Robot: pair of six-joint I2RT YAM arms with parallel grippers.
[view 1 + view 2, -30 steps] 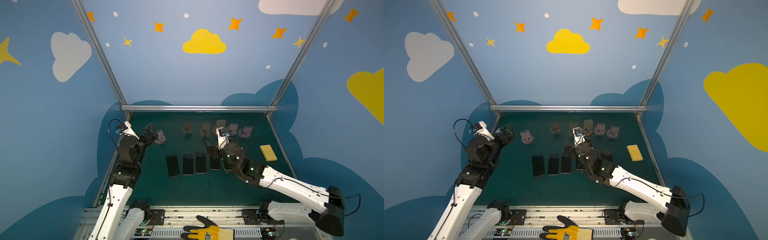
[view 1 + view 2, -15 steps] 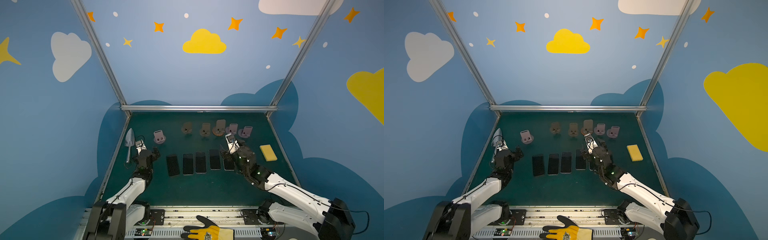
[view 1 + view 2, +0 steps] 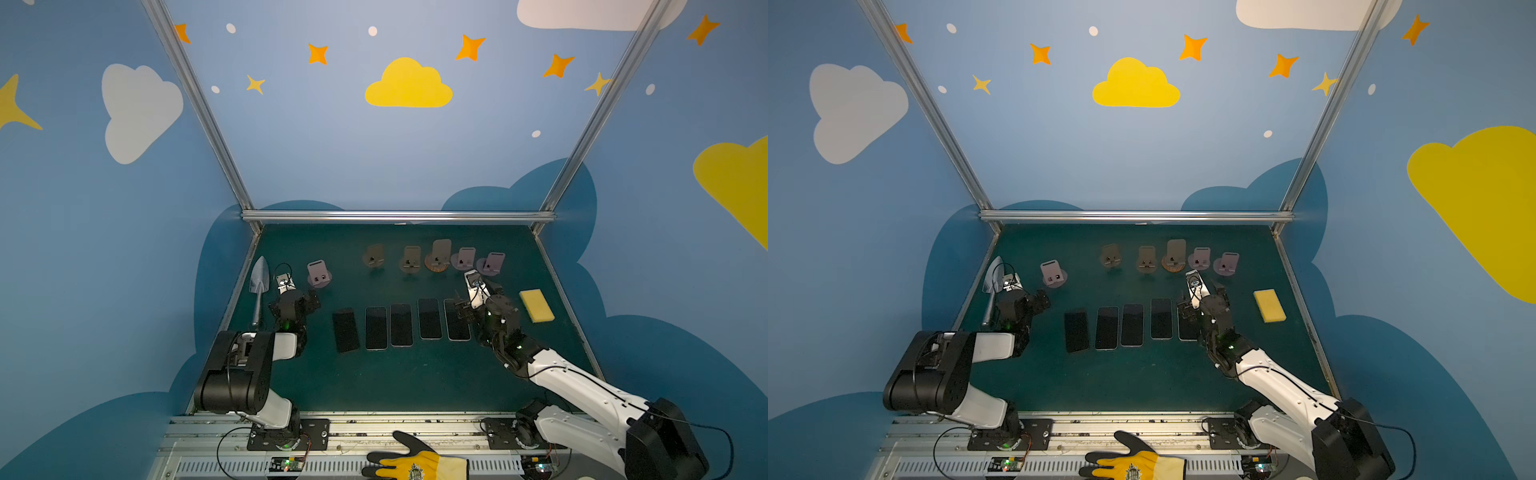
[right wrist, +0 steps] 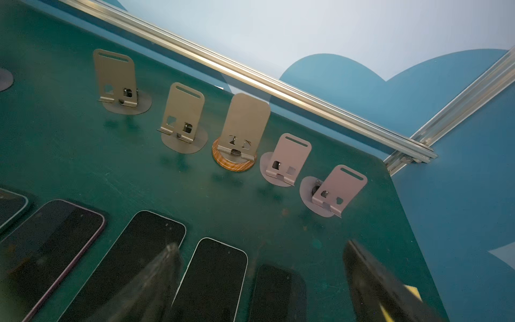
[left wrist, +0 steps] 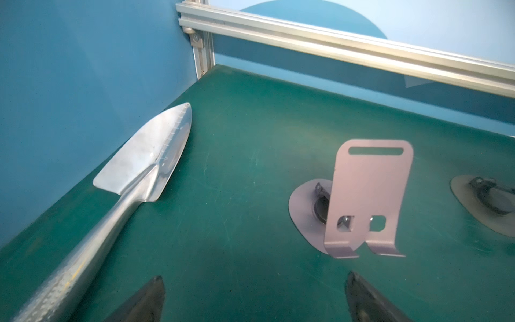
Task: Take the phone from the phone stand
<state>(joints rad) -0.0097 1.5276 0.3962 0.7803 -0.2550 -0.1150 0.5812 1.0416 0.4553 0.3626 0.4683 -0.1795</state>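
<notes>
Several dark phones lie flat in a row on the green mat; the row also shows in the right wrist view, phone. Behind them stand several phone stands, all empty: a pink stand at the left and a group at the back, with a wood-based stand among them. My left gripper is open, low over bare mat just in front of the pink stand. My right gripper is open above the rightmost phone, holding nothing.
A metal trowel lies along the left wall beside my left gripper. A yellow sponge sits at the right edge. A yellow-and-black glove rests on the front rail. Aluminium framing bounds the back.
My left arm has come down from high over the pink stand to the mat, uncovering the trowel. My right gripper has drawn rightward and back along the row of phones.
</notes>
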